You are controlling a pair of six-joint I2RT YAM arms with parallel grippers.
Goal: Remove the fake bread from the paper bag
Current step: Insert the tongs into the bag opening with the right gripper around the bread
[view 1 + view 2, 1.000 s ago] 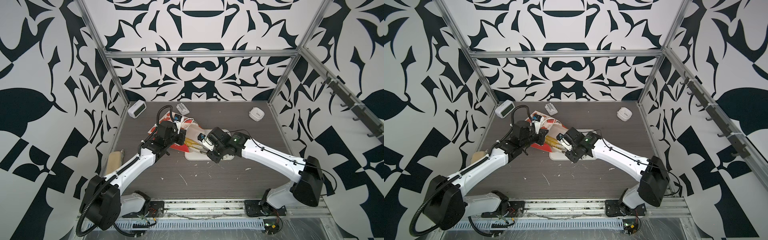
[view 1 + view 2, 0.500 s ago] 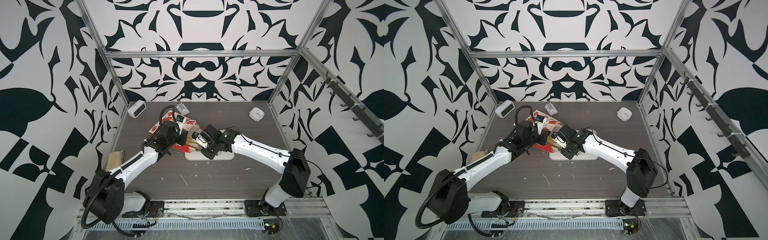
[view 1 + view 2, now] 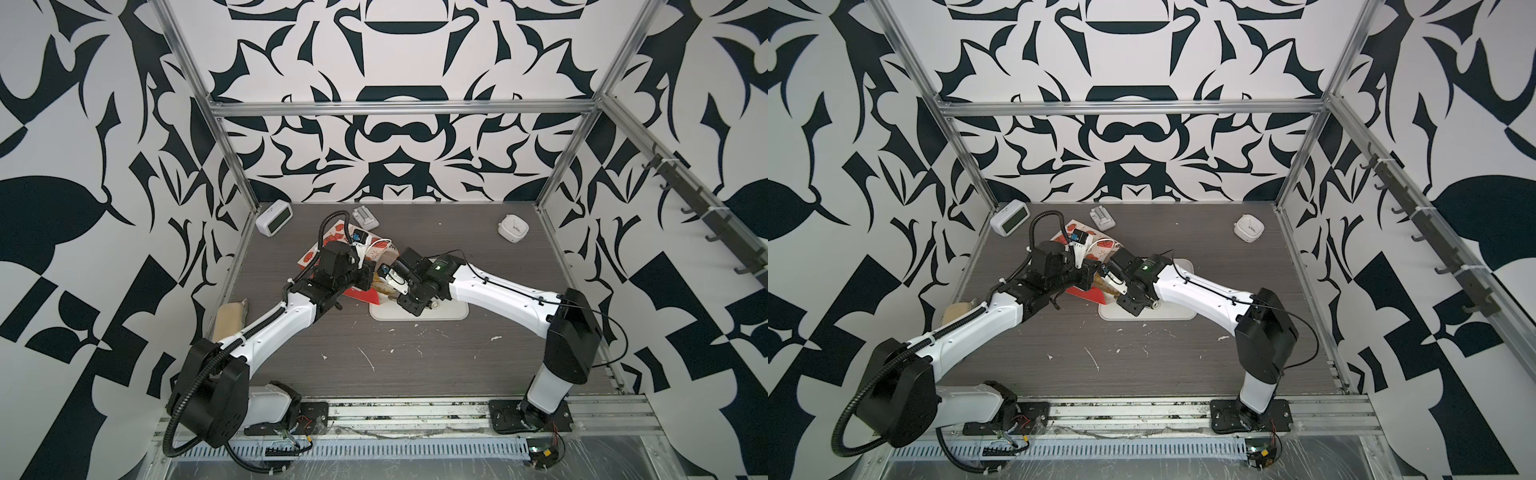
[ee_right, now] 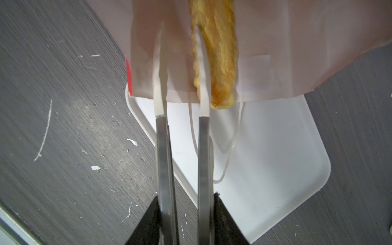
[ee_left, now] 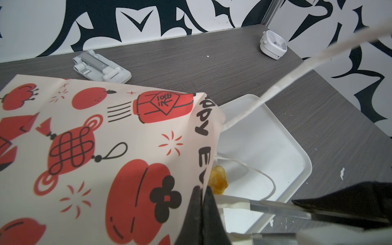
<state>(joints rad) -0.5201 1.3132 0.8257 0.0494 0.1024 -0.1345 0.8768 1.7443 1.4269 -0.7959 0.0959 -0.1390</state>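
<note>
Two white robot arms meet over a dark grey desk inside a booth with black-and-white patterned walls. Well behind the left tool, at the desk's edge, lies a pale beige block. A white digital clock sits in the back corner, well beyond that tool.

The left tool has its black fingers pressed together, pinching the rim of the paper bag at its mouth. The bag is white with red lanterns, knots and fruit and black lettering. Its broad printed face spreads away to one side of the tool. Past the bag, farther from the tool, lies a flat white device.

Just beyond the left tool's tips, the glossy golden end of a piece of fake bread pokes out of the bag's mouth over a white tray. One white cord handle runs blurred close past the wrist camera. Its twin lies looped on the tray.

The right tool faces the left tool across the tray and reaches into the bag's open mouth. Its two white-tipped fingers are slightly spread, with only paper between them. The fake bread lies lengthwise along the outer side of one finger, touching it.

Well beyond the right tool, near the back wall, sits a small white alarm clock.
</note>
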